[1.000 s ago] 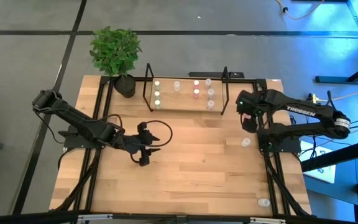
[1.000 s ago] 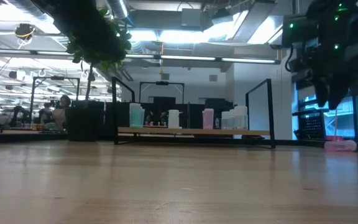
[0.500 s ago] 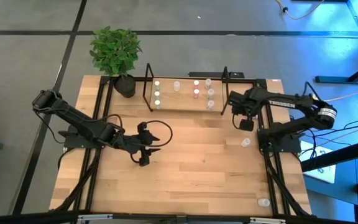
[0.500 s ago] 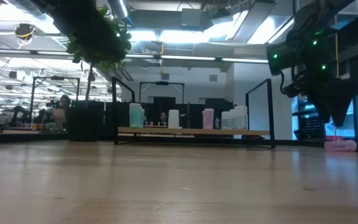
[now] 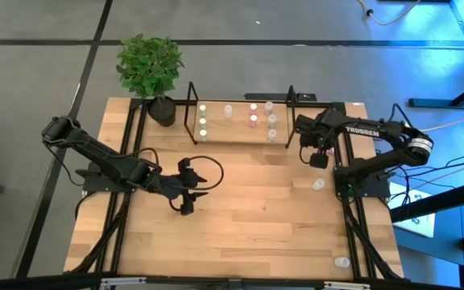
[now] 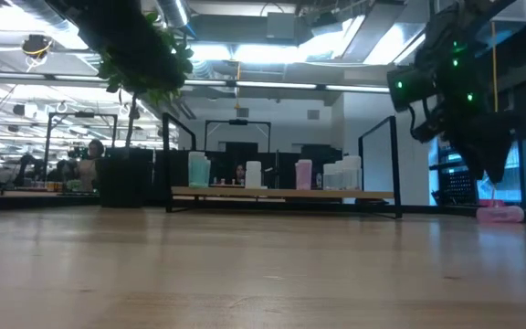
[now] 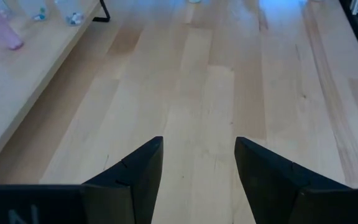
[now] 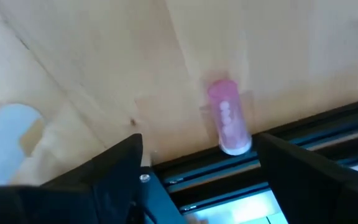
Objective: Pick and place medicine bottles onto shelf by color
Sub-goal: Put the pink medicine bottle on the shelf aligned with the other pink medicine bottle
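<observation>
I see my right gripper [image 5: 319, 159] hanging with fingers spread and empty just off the shelf [image 5: 238, 133] end, a pink medicine bottle [image 8: 229, 123] lying flat beneath it, left gripper [image 5: 190, 187] parted and idle mid-table.

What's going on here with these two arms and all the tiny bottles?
The robot is sorting little medicine bottles onto a shelf by color; several already stand there. The right gripper, open and empty, hangs just off the shelf's right end, its camera looking down on a pink bottle lying on the table. The left gripper waits, open, over mid-table. Two more bottles remain along the right side.
</observation>
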Tool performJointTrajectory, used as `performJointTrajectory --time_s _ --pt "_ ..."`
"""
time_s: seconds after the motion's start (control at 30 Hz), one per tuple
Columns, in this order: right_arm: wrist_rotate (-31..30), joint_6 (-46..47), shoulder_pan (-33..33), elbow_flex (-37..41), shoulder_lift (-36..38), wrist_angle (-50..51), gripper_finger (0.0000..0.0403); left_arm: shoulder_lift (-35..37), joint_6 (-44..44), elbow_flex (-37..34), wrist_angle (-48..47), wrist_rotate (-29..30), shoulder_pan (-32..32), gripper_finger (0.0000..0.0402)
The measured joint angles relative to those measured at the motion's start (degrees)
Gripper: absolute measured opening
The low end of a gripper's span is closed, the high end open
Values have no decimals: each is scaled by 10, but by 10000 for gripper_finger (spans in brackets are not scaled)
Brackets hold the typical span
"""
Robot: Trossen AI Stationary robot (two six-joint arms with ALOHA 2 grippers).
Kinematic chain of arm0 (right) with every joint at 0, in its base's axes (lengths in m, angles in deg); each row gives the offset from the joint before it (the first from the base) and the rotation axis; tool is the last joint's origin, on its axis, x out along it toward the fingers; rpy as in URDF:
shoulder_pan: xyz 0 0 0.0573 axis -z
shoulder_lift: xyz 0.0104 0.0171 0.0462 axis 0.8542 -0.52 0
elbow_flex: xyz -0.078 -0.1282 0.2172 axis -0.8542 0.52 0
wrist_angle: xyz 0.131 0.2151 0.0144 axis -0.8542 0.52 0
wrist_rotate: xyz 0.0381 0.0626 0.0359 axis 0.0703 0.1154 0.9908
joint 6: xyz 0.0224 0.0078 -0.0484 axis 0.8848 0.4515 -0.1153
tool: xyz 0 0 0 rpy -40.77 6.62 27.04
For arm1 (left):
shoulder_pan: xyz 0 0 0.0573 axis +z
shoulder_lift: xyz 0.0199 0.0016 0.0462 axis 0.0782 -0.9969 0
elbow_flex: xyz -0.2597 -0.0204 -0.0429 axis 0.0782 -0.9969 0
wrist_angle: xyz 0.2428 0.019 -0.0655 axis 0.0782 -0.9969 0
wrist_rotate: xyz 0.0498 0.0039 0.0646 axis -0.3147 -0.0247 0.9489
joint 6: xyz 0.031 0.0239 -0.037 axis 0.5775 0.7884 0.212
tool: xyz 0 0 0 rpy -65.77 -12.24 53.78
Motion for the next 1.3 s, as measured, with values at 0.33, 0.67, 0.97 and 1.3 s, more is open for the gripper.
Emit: performJointTrajectory --time_s 0.33,0.67,0.97,1.3 --pt "2 149 -25 -144 74 109 316 0 -29 0 1 -1 0 194" --pt "9 287 -168 -227 162 110 316 0 2 0 1 -1 0 194" --pt "-17 474 -343 -227 185 111 316 0 126 0 80 -2 9 194" --pt "-89 611 -426 -227 210 168 316 -23 205 0 165 -98 95 194"
